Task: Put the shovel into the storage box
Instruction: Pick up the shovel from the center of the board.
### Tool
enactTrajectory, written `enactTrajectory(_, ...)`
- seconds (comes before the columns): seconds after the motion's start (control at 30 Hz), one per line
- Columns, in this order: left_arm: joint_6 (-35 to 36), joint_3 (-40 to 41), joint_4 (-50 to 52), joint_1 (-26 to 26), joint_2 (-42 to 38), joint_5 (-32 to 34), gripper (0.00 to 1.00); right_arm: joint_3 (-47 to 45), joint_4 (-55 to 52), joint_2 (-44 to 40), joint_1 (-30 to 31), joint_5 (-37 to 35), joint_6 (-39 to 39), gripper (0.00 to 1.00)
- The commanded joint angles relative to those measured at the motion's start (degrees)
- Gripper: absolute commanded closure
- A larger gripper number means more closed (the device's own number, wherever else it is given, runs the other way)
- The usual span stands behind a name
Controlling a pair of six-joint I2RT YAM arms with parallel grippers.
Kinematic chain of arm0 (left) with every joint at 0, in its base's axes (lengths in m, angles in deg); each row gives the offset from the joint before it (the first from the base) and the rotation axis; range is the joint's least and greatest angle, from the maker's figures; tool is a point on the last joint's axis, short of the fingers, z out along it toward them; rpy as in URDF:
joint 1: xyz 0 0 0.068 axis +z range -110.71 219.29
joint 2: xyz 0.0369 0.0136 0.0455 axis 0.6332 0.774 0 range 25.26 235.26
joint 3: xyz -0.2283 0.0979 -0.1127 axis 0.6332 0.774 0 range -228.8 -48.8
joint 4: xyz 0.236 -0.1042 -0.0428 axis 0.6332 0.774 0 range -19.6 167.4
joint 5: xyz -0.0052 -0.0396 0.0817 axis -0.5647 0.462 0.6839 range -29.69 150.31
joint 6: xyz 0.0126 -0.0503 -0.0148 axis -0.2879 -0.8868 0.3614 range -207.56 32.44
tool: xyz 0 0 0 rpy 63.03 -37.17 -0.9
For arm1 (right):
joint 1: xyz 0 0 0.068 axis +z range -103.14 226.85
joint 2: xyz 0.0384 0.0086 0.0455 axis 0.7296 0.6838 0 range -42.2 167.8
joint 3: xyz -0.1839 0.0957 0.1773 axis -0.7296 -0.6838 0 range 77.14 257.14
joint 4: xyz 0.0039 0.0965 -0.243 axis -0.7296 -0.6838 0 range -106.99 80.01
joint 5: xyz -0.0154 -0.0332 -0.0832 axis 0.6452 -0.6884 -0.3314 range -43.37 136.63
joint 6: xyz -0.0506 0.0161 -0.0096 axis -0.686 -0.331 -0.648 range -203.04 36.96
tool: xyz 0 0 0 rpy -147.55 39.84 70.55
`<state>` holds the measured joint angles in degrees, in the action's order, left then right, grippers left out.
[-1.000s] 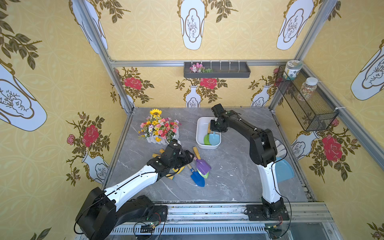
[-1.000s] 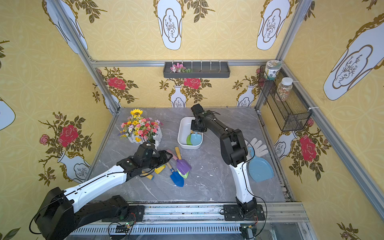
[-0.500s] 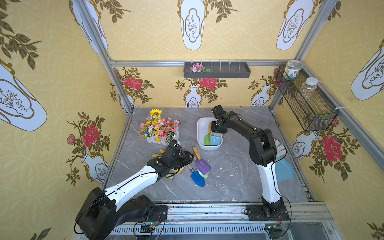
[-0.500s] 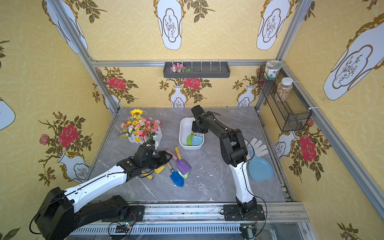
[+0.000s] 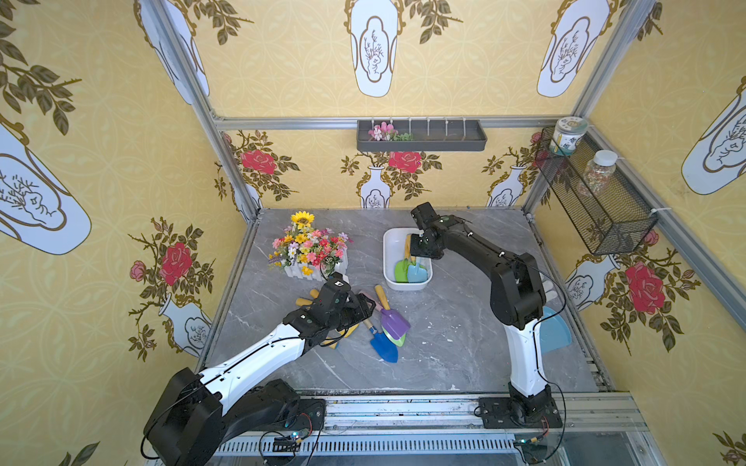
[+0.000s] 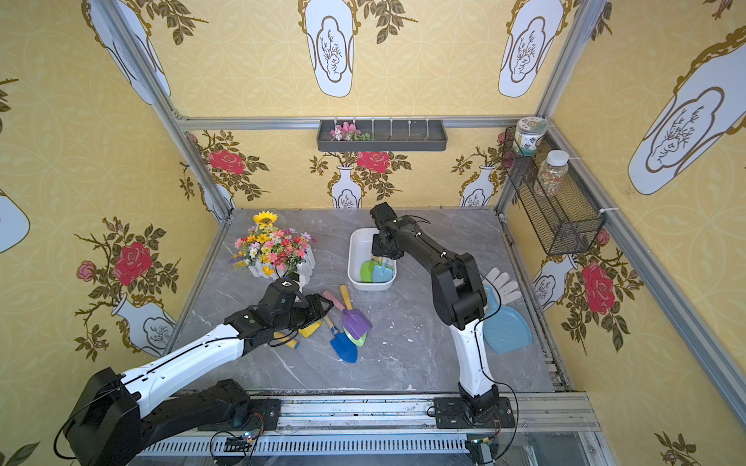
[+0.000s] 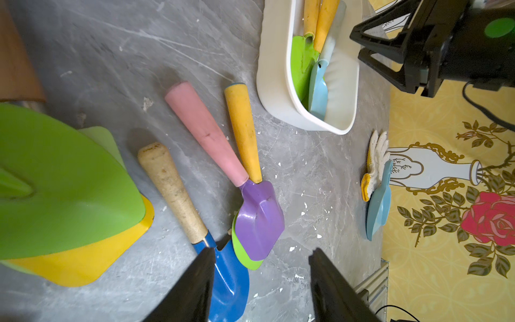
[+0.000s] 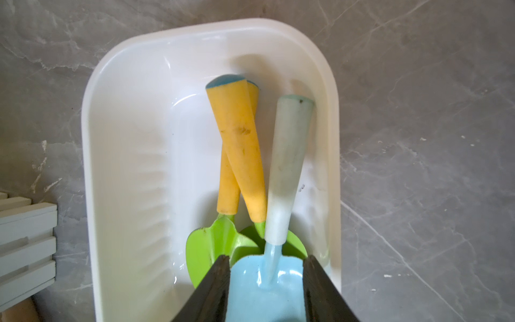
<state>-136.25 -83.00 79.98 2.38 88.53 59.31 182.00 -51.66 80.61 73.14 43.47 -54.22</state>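
Pale-blue metal shovel with whitish handle [image 8: 287,172] lies lengthwise inside the white glossy rectangular storage box [image 8: 125,167], blade directly beneath the right gripper [image 8: 266,260], whose jaws stand parted astride it, apparently gripping nothing; the left gripper [image 7: 262,255], half-spread and empty, hangs nearer the loose coloured shovels [image 7: 259,220] outside the box.

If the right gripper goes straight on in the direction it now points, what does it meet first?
The light blue shovel: its blade lies just ahead of the open right gripper, inside the storage box. How close the blade already is, I cannot tell from the pictures.
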Motion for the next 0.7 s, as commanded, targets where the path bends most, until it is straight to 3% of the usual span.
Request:
enactTrajectory(0.0,-0.53,0.62,0.42,0.08,-0.66,1.25,0.41,-1.4,0.43,-1.95,0.85,-0.45,-0.64,0.52)
enactTrajectory(0.67,-2.99,2.19,5.29,0.08,-4.89,5.2,0.44,-14.06,3.61,-12.81,7.09,-0.33,-0.69,0.52)
